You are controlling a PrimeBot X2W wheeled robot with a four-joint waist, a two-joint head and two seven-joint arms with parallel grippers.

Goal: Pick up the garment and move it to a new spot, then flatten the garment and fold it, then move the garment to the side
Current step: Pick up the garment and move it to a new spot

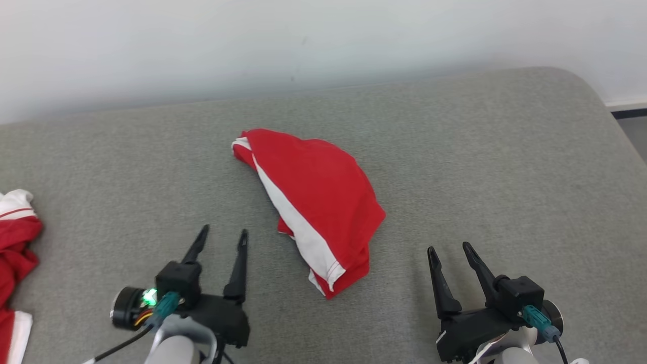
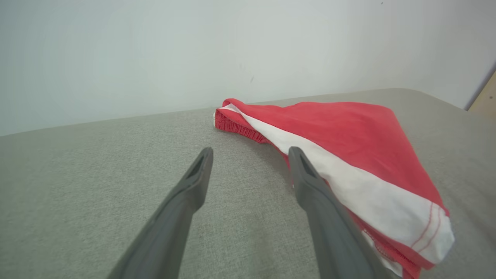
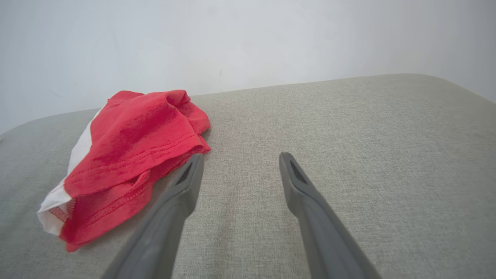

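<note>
Crumpled garment [image 1: 316, 199] in the middle of the grey cushion [image 1: 505, 167], nothing gripped.
The red garment (white band down its left side) lies between the two arms and a little beyond them. The left gripper [image 1: 224, 230] has its fingers spread and empty, near the garment's left edge but apart from it. The right gripper [image 1: 448, 246] is likewise spread and empty. A second red-and-white cloth [image 1: 15, 242] sits at the cushion's far left.

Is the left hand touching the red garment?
Apart. In the head view, a strip of bare grey surface lies between the open left hand and the red garment.
</note>
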